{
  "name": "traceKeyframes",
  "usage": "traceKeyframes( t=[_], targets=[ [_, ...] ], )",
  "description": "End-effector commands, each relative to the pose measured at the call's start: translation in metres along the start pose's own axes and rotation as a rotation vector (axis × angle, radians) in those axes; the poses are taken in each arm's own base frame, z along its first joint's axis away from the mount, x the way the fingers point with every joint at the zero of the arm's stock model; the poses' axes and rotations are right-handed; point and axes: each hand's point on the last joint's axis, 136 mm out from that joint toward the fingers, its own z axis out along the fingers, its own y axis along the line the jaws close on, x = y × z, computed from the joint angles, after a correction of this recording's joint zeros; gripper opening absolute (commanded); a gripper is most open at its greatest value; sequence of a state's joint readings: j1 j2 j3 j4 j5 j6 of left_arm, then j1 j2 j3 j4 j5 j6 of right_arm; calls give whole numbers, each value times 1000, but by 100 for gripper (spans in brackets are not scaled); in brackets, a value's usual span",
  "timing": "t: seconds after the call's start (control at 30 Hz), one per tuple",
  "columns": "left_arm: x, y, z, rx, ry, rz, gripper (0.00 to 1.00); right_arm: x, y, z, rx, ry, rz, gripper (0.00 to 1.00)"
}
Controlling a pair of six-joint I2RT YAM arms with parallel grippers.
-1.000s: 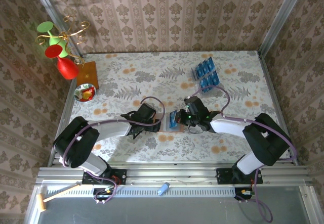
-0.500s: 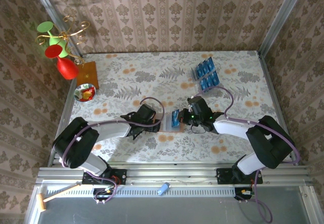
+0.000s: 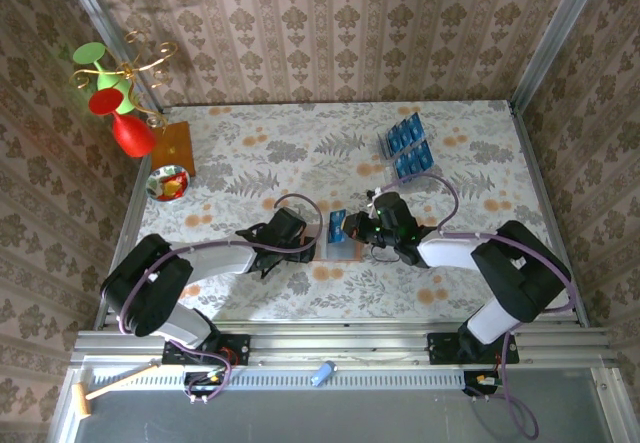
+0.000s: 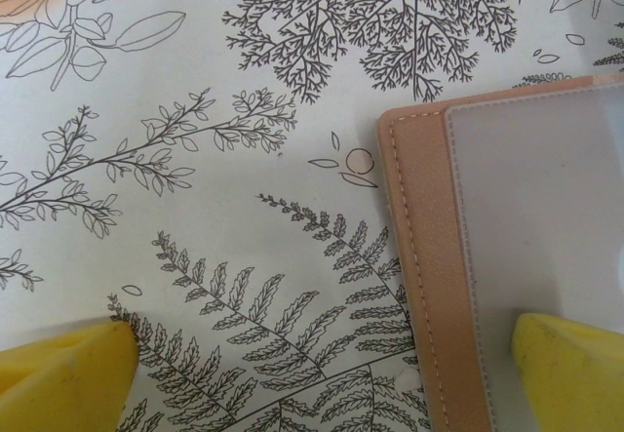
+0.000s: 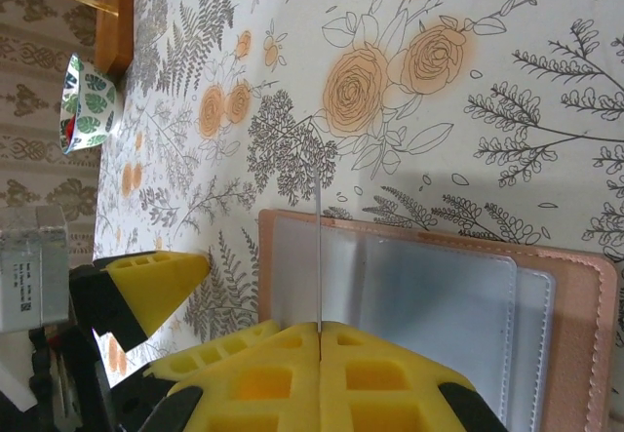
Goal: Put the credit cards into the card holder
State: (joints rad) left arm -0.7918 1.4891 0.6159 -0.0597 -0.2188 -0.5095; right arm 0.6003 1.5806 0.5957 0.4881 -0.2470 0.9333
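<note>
The right gripper (image 5: 319, 333) is clamped on a blue credit card (image 3: 338, 227), upright over the open card holder (image 4: 424, 256). The left gripper (image 4: 322, 366) is spread wide beside it. Floral tablecloth (image 3: 250, 153), damask wallpaper (image 3: 350, 33).

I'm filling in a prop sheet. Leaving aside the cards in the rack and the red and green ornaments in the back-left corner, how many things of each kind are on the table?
salmon-brown leather-like wallet: 1
bright-blue plastic card, clamped in the right gripper: 1
clear plastic rack: 1
orange-brown wooden board: 1
small leaf-patterned bowl: 1
Total: 5
</note>
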Motion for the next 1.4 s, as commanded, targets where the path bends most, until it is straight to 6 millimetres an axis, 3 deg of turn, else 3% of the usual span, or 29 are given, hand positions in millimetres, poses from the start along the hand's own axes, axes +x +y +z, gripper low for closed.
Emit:
traceKeyframes(
  t=[0.0, 0.5, 1.37],
  targets=[
    [16, 10, -1, -41, 43, -4, 100, -2, 8, 4, -57, -24, 9, 0],
    [18, 11, 0, -45, 46, -4, 100, 11, -9, 15, -49, -10, 23, 0],
    [18, 11, -1, -45, 46, -3, 100, 32, -24, 15, -76, 22, 36, 0]
  ],
)
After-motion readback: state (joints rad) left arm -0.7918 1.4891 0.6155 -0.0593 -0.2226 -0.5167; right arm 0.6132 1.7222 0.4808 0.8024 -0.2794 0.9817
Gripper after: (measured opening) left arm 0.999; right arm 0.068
